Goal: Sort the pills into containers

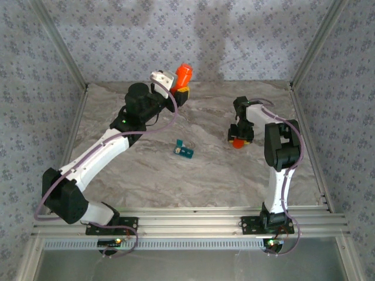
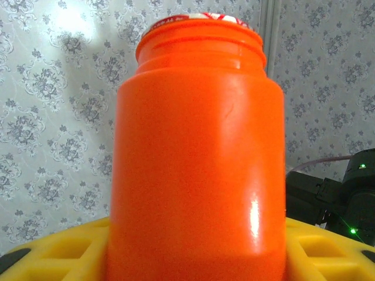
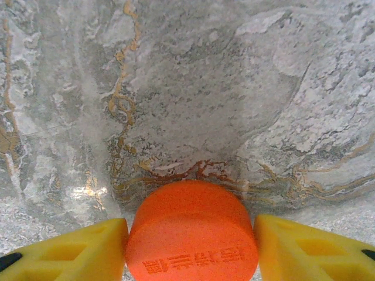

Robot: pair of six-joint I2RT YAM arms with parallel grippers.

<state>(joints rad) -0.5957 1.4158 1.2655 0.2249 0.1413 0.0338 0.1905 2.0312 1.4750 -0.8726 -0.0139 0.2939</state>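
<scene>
- Holding, top view: the left claw (image 1: 181,86) is raised near the back wall and closed around an orange bottle (image 1: 184,72), which stands upright above the bench (image 1: 205,175).
- Top view, right side: the right claw (image 1: 238,138) is low over the bench with an orange cap (image 1: 238,143) between its fingers.
- Top view, centre: the teal strip of containers (image 1: 185,151) lies on the bench between the two arms, well apart from both claws. Whether its lids are up is too small to tell.
- Left wrist view: the bottle stands between the yellow fingers (image 2: 53,252) with its threaded neck bare and no cap on. A white and red patch shows at the mouth; seal or contents, I cannot tell which.
- Right wrist view: the cap sits between two yellow fingers (image 3: 70,252), but the claw is not yet closed on it. Whether the cap rests on the marbled surface or hangs just above it, I cannot tell.
- Step in hand, as judged: the bottle has been uncapped and the cap is about to be gripped, ahead of any sorting of pills.
- Next move, as judged: close the right claw on the cap, carry the bottle over the compartments and tip it gently. The openings are small, so a steep tilt could scatter the contents.
</scene>
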